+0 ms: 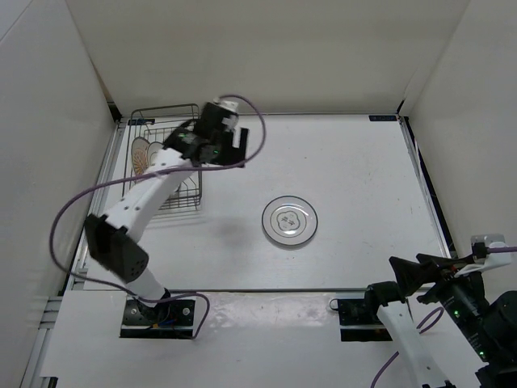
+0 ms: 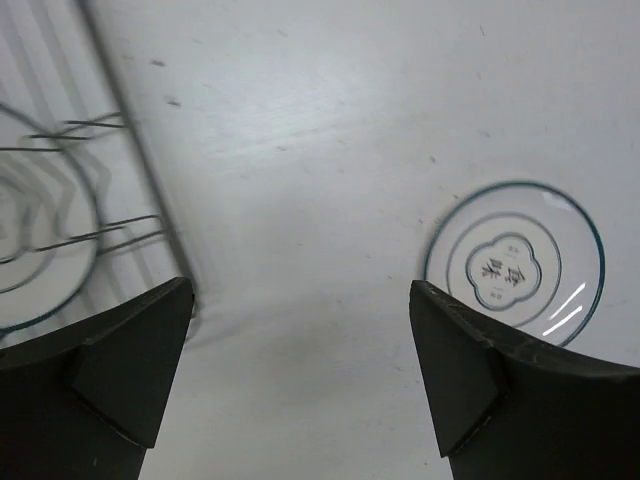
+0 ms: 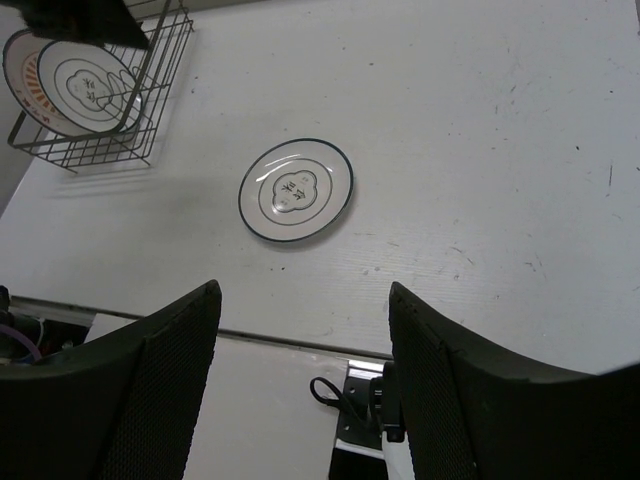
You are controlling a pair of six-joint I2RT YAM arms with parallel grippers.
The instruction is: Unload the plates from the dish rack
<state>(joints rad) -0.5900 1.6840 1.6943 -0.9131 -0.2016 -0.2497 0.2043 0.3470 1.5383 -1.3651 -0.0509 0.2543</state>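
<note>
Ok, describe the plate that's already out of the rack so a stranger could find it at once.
On the white table, the dish rack sits at the far left. Right of it, near the table's middle, the plate lies alone. Unlike the upright plates in the rack, it lies flat on bare tabletop, dark-rimmed with a dark centre motif.

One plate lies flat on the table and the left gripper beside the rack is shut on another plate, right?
No: the left gripper beside the dish rack is open and holds nothing, as the left wrist view shows. One plate does lie flat on the table.
</note>
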